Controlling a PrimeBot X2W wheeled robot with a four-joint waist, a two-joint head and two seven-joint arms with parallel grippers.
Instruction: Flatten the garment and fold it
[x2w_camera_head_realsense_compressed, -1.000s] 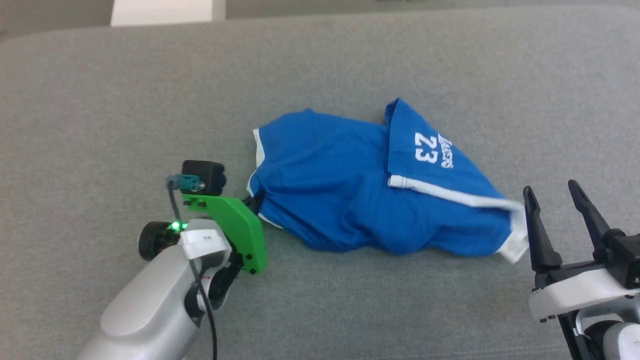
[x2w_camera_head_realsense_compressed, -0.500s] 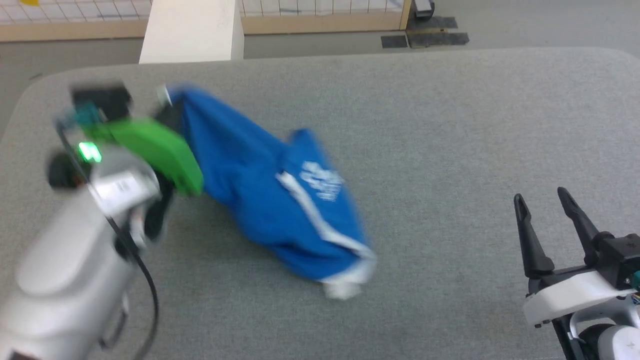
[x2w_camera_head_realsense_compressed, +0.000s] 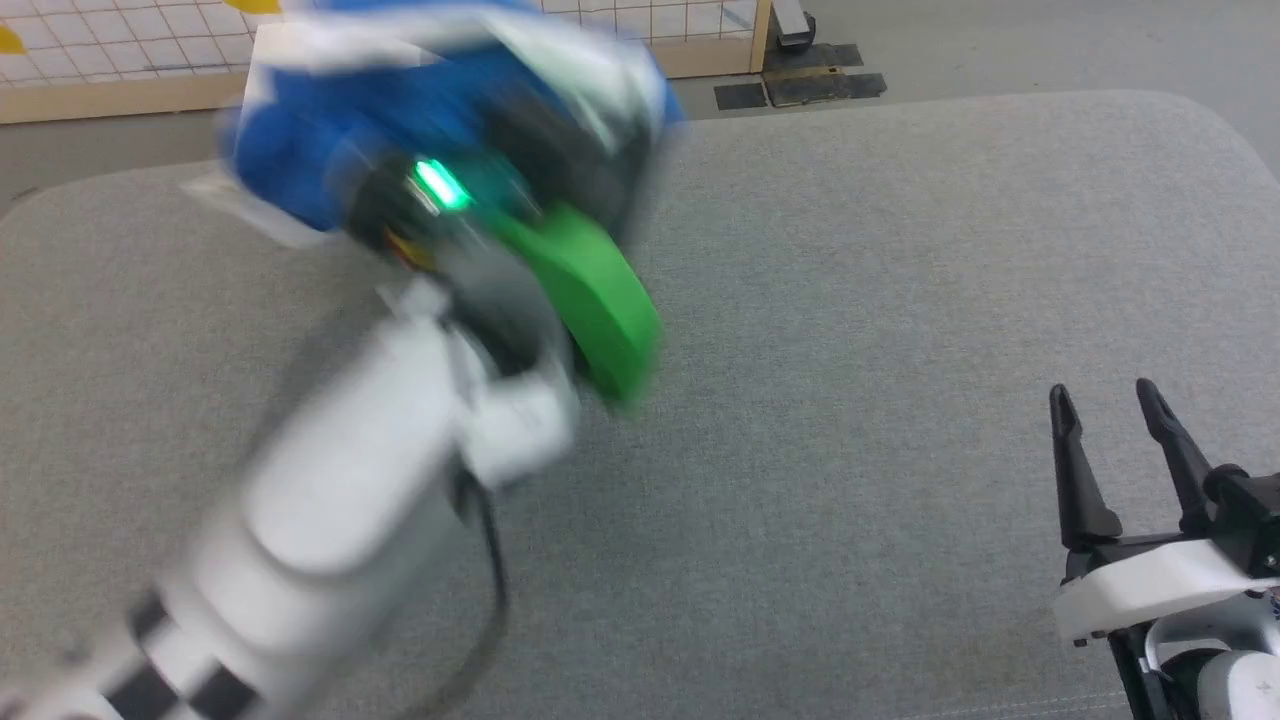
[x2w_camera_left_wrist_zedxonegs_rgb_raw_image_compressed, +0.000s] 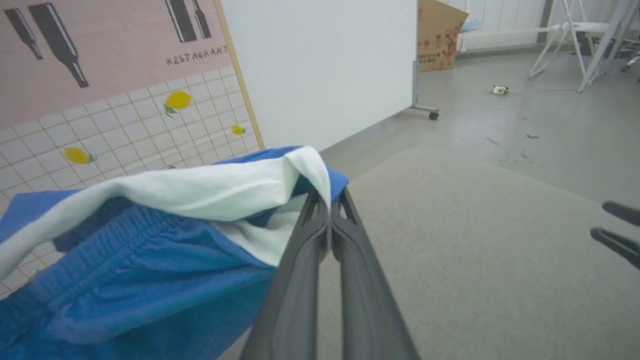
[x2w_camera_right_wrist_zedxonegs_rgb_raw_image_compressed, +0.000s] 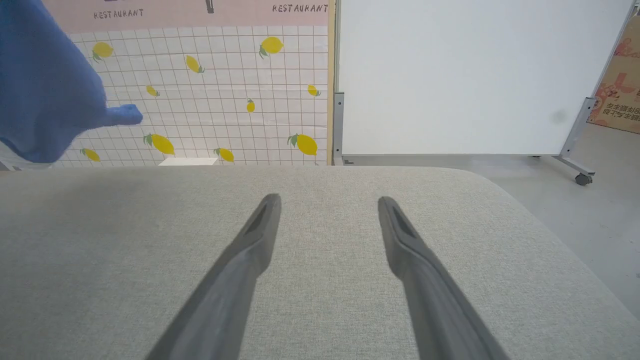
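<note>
Grey soft table (x2w_camera_head_realsense_compressed: 900, 300) lies below the blue garment (x2w_camera_left_wrist_zedxonegs_rgb_raw_image_compressed: 125, 260), up in the air. Left gripper (x2w_camera_left_wrist_zedxonegs_rgb_raw_image_compressed: 330, 200) pinches its white band; the cloth trails left in the left wrist view. Right gripper (x2w_camera_head_realsense_compressed: 1100, 392) is spread.

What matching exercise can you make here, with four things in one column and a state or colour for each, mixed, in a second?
Things:
1 left hand
2 right hand
3 garment
4 table

States:
a gray
b open, holding nothing
c shut on the garment's edge
d blue, held in the air

Pairs: 1c, 2b, 3d, 4a
</note>
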